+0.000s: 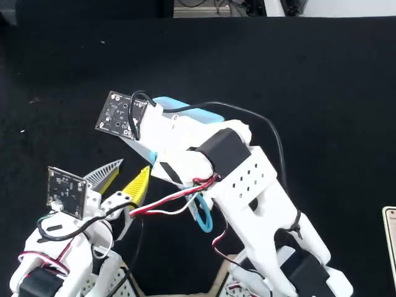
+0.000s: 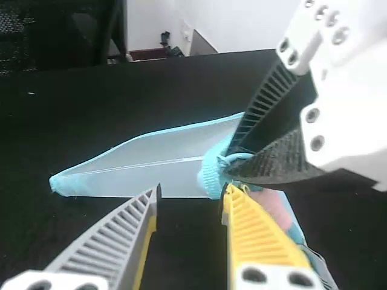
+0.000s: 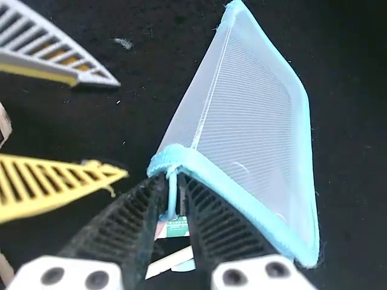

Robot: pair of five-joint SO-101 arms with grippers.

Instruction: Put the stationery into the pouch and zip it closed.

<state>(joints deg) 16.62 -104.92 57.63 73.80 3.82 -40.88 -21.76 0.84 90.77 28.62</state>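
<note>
While the pouch (image 3: 248, 133) is hanging above the black table (image 1: 322, 86), I am seeing the right gripper (image 3: 172, 179) pinching its blue-edged corner (image 3: 172, 200) tight. The left gripper (image 2: 190, 192) is hovering just beside that corner, its fingers (image 2: 254, 241) partly open.

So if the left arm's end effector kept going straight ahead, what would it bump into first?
Probably the pouch, at its blue-edged end that the right end effector pinches; the left end effector is open and aimed there, though depth is hard to judge.
</note>
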